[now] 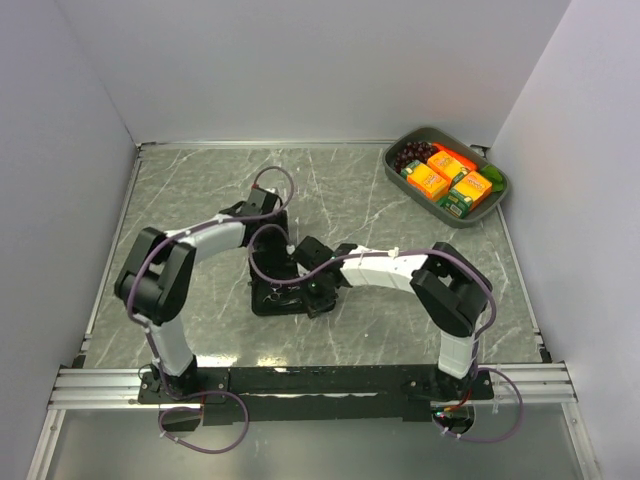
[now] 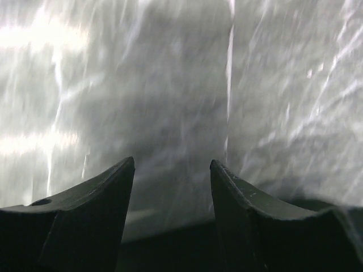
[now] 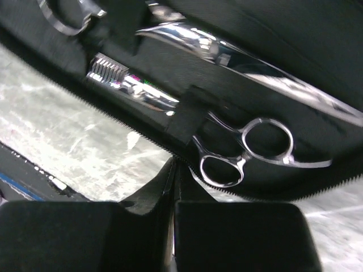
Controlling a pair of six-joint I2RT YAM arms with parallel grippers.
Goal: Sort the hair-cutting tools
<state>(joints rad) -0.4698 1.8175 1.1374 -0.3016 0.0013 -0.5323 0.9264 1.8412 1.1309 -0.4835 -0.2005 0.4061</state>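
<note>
My right gripper (image 3: pixel 173 170) has its fingers pressed flat together with nothing visible between them, the tips just at the zip edge of the open black case (image 3: pixel 317 34); I cannot tell whether they touch it. Inside the case, one pair of silver scissors (image 3: pixel 244 154) lies tucked under a black strap (image 3: pixel 184 116), its toothed blade on one side of the strap and its two ring handles on the other, nearest my fingertips. Beside it, deeper in the case, lies a second long silver blade (image 3: pixel 255 62), blurred, and a silver ring (image 3: pixel 68 17) shows at the top corner of the view; I cannot tell which tool that ring belongs to.

My left gripper (image 2: pixel 173 170) hangs with its fingers (image 2: pixel 96 204) spread apart and holds nothing, with blurred grey marble table (image 2: pixel 170 85) and the dark edge of the case under it.

From the top camera, both wrists meet over the case (image 1: pixel 270 300) near the middle of the table (image 1: pixel 200 180). A grey tray (image 1: pixel 392 168) of packaged food sits well apart in the far right corner.
</note>
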